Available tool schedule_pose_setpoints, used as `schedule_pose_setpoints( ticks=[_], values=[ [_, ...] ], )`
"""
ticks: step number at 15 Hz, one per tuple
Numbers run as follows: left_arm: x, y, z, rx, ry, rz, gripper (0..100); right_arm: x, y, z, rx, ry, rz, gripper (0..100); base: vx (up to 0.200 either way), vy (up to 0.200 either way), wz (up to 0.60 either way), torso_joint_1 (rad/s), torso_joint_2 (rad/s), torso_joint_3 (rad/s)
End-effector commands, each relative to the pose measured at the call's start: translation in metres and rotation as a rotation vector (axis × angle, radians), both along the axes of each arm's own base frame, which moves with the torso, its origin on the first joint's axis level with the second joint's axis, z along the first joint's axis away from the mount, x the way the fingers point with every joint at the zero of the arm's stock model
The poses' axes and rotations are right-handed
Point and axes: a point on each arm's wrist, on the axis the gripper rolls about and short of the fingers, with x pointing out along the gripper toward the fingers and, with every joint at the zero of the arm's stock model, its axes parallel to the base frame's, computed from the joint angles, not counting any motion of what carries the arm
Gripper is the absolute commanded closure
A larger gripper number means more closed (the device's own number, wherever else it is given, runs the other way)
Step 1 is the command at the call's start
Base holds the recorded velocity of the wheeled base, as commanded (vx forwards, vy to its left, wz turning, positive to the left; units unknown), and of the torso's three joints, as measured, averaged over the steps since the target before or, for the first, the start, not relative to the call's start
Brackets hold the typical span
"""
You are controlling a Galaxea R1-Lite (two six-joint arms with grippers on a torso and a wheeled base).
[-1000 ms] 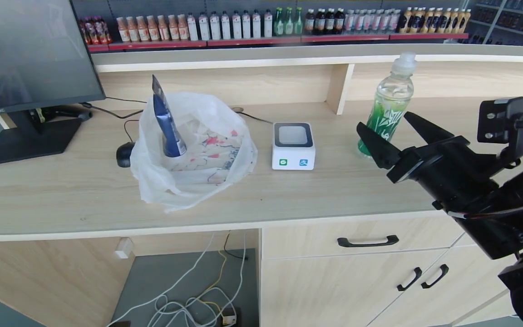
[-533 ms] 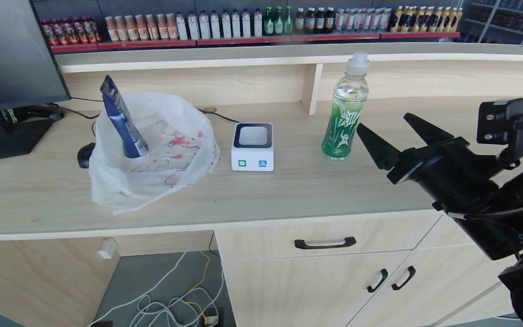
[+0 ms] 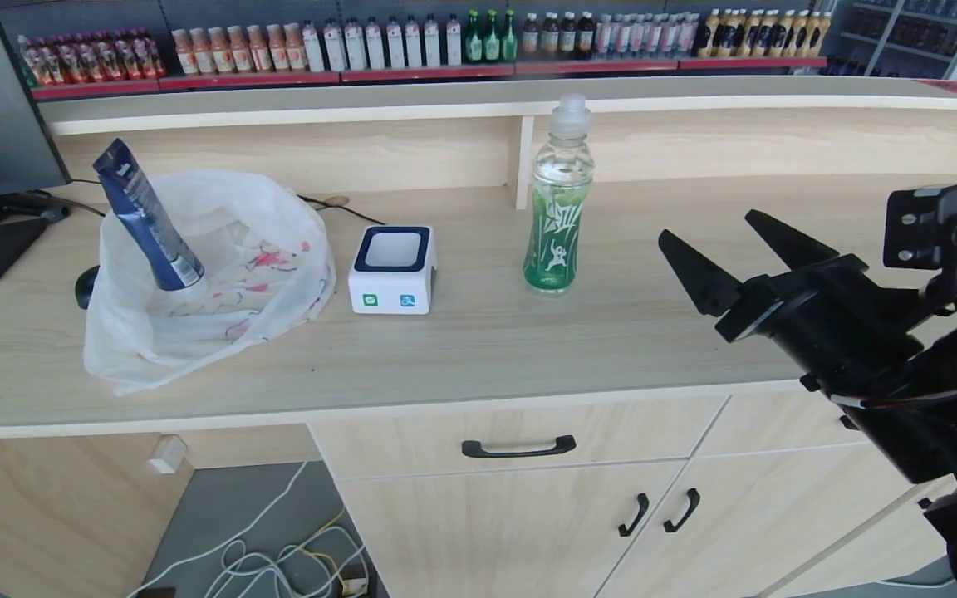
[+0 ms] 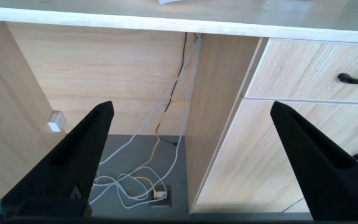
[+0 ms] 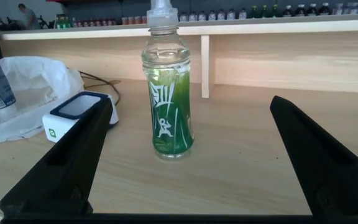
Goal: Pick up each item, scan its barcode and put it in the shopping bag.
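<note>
The head camera has swung right; the items themselves have not moved. The bottle (image 3: 559,208) stands upright on the counter (image 3: 528,349) with bare surface around it, right of the scanner (image 3: 393,270). The right gripper (image 3: 709,226) points toward it from well apart, jaws spread wide. The left gripper (image 4: 191,106) hangs in front of the counter edge, jaws spread.

The shopping bag (image 3: 134,349) half hides a dark mouse (image 3: 82,287) behind it.
</note>
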Motion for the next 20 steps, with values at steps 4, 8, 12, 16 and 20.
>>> schedule_pose_setpoints(
  ticks=[4,8,12,16,20],
  values=[
    [0.0,0.0,0.0,0.0,0.002,0.0,0,0.018,0.016,0.029,-0.047,0.024,0.008,0,0.0,0.0,0.0,0.0,0.0,0.0],
    [0.0,0.0,0.0,0.0,0.002,0.0,0,0.053,0.032,0.043,-0.097,0.125,-0.071,0,0.0,0.0,0.0,0.0,0.0,0.0],
    [0.0,0.0,0.0,0.0,0.0,0.0,0,0.078,0.047,0.043,-0.112,0.168,-0.089,0,0.0,0.0,0.0,0.0,0.0,0.0],
    [0.0,0.0,0.0,0.0,0.002,0.0,0,0.089,0.053,0.035,-0.134,0.199,-0.061,0,0.0,0.0,0.0,0.0,0.0,0.0],
    [0.0,0.0,0.0,0.0,0.002,0.0,0,0.1,0.064,0.03,-0.151,0.217,-0.032,0,0.0,0.0,0.0,0.0,0.0,0.0]
  ],
)
